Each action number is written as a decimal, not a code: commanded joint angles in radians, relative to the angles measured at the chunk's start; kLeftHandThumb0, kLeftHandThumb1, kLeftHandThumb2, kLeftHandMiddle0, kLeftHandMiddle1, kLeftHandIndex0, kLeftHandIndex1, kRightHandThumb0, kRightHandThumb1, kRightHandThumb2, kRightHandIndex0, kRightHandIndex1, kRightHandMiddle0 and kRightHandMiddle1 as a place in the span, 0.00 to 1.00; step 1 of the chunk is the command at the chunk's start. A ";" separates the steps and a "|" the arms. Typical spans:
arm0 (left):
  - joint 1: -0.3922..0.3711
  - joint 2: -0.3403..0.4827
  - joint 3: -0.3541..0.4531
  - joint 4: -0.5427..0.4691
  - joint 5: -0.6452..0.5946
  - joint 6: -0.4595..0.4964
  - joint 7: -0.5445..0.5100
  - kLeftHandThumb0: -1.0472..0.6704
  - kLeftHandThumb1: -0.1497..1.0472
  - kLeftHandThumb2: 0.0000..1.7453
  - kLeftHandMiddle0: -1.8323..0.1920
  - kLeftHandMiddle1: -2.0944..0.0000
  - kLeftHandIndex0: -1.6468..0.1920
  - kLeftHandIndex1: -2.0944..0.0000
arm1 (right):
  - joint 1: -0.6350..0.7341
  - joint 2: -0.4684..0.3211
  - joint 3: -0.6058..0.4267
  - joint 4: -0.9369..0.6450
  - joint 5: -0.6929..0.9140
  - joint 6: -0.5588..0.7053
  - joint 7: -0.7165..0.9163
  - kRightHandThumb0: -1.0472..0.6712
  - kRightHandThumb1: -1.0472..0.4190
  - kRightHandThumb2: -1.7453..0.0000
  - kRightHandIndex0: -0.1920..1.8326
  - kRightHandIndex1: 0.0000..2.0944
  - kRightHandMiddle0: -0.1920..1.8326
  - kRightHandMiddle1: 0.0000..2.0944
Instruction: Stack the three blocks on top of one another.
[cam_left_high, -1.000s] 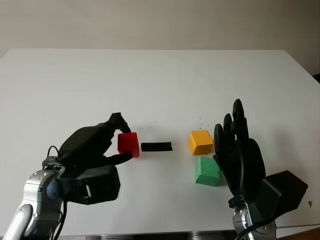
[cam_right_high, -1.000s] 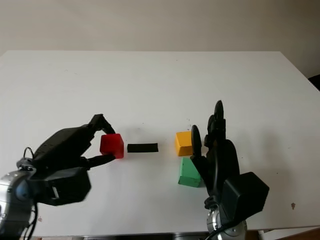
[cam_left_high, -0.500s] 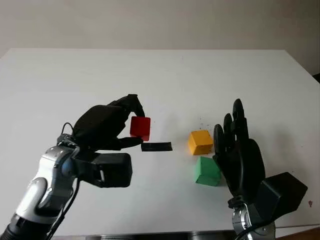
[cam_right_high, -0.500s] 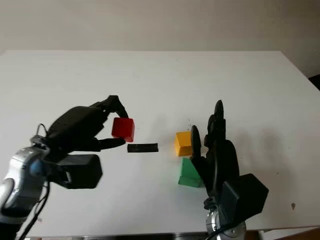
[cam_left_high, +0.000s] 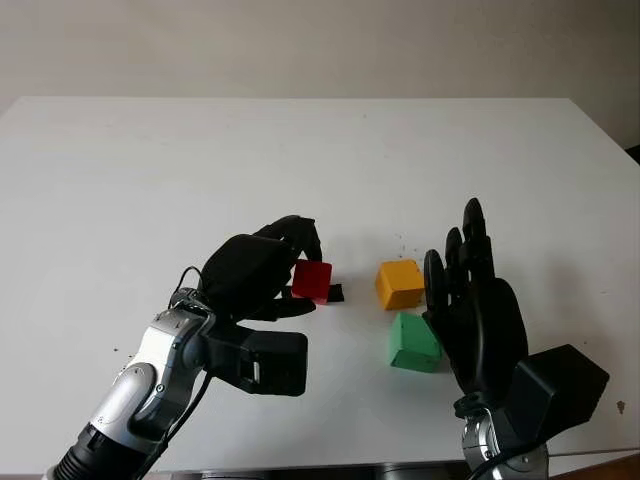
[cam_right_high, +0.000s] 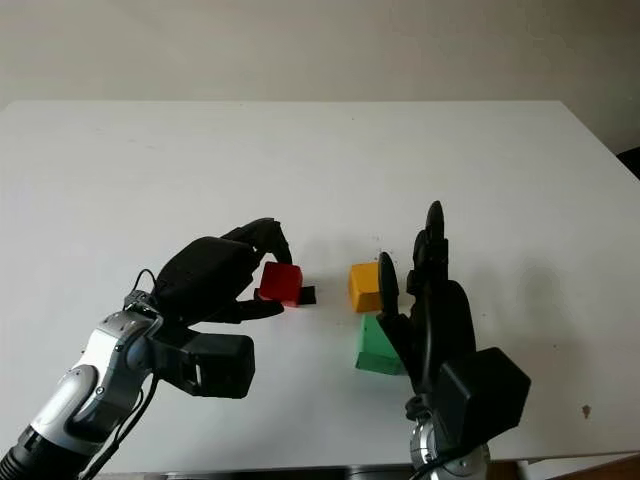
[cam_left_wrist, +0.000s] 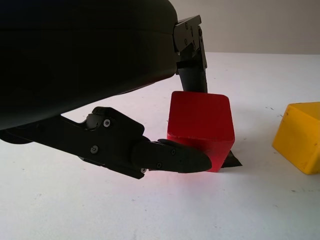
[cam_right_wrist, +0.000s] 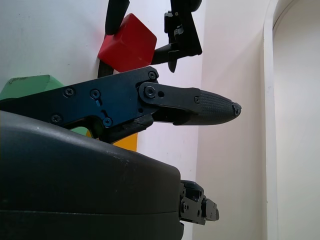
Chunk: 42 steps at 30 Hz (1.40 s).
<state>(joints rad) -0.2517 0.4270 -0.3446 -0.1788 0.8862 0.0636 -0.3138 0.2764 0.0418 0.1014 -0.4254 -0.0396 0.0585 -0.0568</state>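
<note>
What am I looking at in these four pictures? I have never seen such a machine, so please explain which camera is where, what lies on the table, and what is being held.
This is a humanoid robot with two arms, each ending in a black three-finger hand. Two pictures come from a stereo camera on its head, looking down at the white table; they show one scene from places slightly apart. The other two come from cameras at the wrists, very close to each hand.

The left hand grips a small red cube-shaped block between its fingers. The left wrist view shows it just above a flat black strip lying on the table.

A yellow cube-shaped block and a green block sit on the table close together. The right hand is open and stands beside them, holding nothing.
</note>
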 joint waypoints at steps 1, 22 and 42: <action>-0.009 -0.006 -0.017 0.009 0.003 0.002 -0.013 0.39 1.00 0.23 0.85 0.97 1.00 0.00 | 0.002 0.005 -0.001 -0.023 0.000 -0.005 -0.003 0.26 0.00 0.71 0.04 0.03 0.05 0.03; 0.022 -0.012 -0.039 -0.014 0.147 0.075 0.015 0.28 1.00 0.22 1.00 1.00 1.00 0.70 | 0.009 -0.003 -0.003 -0.034 -0.005 0.009 -0.001 0.26 0.00 0.71 0.04 0.03 0.05 0.03; 0.092 -0.005 0.059 -0.197 -0.070 0.100 -0.162 0.16 1.00 0.22 1.00 1.00 1.00 0.99 | 0.013 -0.016 -0.014 -0.047 -0.007 0.021 0.009 0.25 0.00 0.71 0.04 0.03 0.05 0.03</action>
<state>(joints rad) -0.1695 0.4211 -0.3195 -0.3306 0.8585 0.1616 -0.4595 0.2862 0.0324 0.0961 -0.4469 -0.0443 0.0774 -0.0497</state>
